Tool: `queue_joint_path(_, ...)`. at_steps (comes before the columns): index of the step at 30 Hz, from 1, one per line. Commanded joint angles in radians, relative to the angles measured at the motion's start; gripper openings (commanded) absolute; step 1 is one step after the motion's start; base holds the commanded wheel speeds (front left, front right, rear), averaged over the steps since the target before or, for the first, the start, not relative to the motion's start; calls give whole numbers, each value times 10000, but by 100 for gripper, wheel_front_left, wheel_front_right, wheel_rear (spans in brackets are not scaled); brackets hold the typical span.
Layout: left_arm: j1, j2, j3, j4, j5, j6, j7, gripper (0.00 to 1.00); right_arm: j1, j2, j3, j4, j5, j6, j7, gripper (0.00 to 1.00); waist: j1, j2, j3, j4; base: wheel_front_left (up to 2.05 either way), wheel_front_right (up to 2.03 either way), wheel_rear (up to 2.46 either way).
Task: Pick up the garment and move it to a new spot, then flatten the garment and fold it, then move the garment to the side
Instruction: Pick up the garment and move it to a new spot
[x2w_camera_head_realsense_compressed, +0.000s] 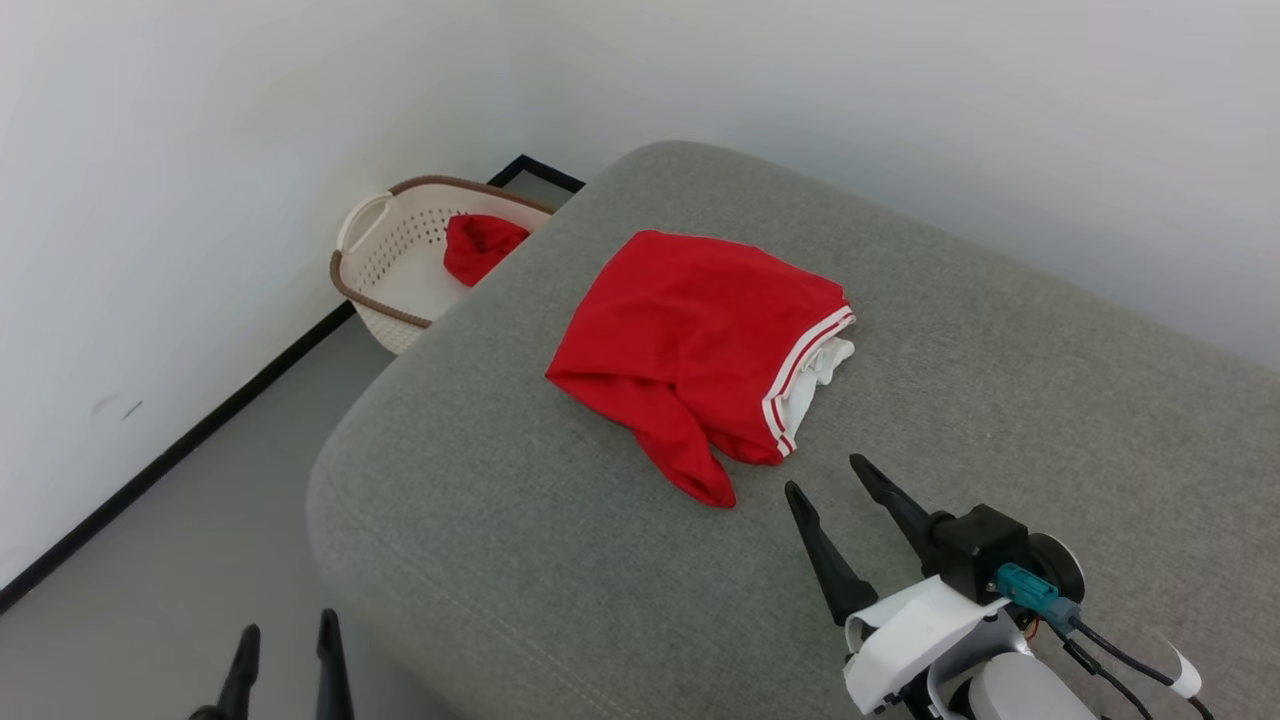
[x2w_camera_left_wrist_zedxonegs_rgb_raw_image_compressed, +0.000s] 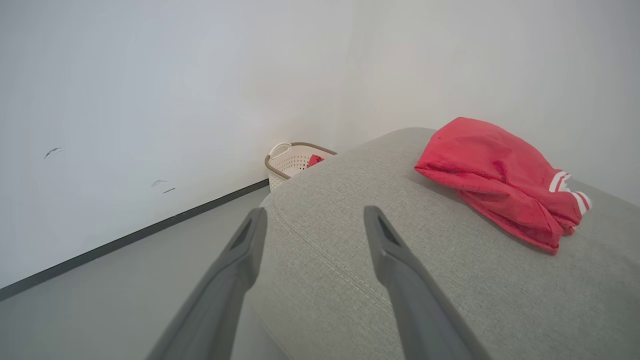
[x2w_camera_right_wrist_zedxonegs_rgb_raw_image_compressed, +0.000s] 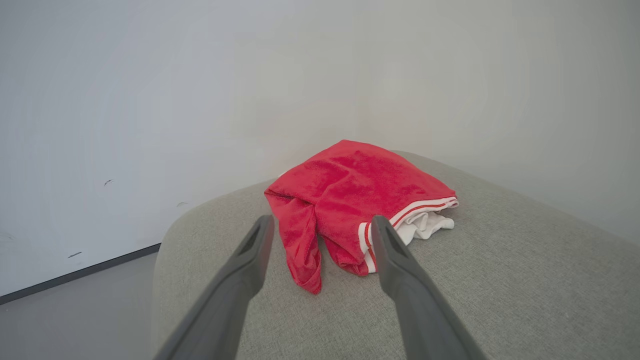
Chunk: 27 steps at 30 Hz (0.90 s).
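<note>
From the head camera I see white walls (x2w_camera_head_realsense_compressed: 150, 200) and a grey floor (x2w_camera_head_realsense_compressed: 200, 520) around a big grey upholstered ottoman (x2w_camera_head_realsense_compressed: 1000, 380), which takes up most of the scene. The garment (x2w_camera_head_realsense_compressed: 690, 330) lies crumpled in a loose heap on top of the ottoman, toward its far left part. It is red side out, with white-and-red striped trim and a bit of white lining showing along its right side, and a red tail trailing toward me. On the floor in the corner of the room, past the ottoman's far left corner, stands a cream perforated laundry basket (x2w_camera_head_realsense_compressed: 400, 250) with a brown rim and a small red cloth (x2w_camera_head_realsense_compressed: 480, 245) inside it. My right gripper (x2w_camera_head_realsense_compressed: 823, 474) hovers over the ottoman just short of the garment's near edge, fingers spread apart, holding nothing and clear of the fabric. My left gripper (x2w_camera_head_realsense_compressed: 288, 622) sits low by the ottoman's near left corner, fingers likewise apart and empty, well apart from the garment.
</note>
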Motion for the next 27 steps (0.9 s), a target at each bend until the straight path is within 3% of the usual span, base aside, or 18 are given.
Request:
queue_joint_path(1,48,-22,-55,23,6,-18,2,100,46,-33,12,-43,80,1,-8,100,-1,-1,-49,-38,0,0,0)
queue_joint_path(4,-183,-21,-248,238,106,-116,2,100,393,-77,-298,-98,76,-1,-8,100,-1,-1,-173,-131,0,0,0)
queue_joint_path(10,-1645,791,-1452,1318,299,-323,98,100,1419,10,-1306,-505,-240,-1,-6,100,-1,-1,-455,-501,0,0,0)
queue_joint_path(21,-6050,3111,-3881,3759,-1075,-340,313,100,1129,62,-1399,-1259,-768,-1,-8,100,-1,-1,1059,-3357,0,0,0)
queue_joint_path(27,-8413,4044,-5016,5509,-3186,-341,1075,100,610,75,-1333,-1488,-793,-2,-6,100,-1,-1,2013,-4639,0,0,0)
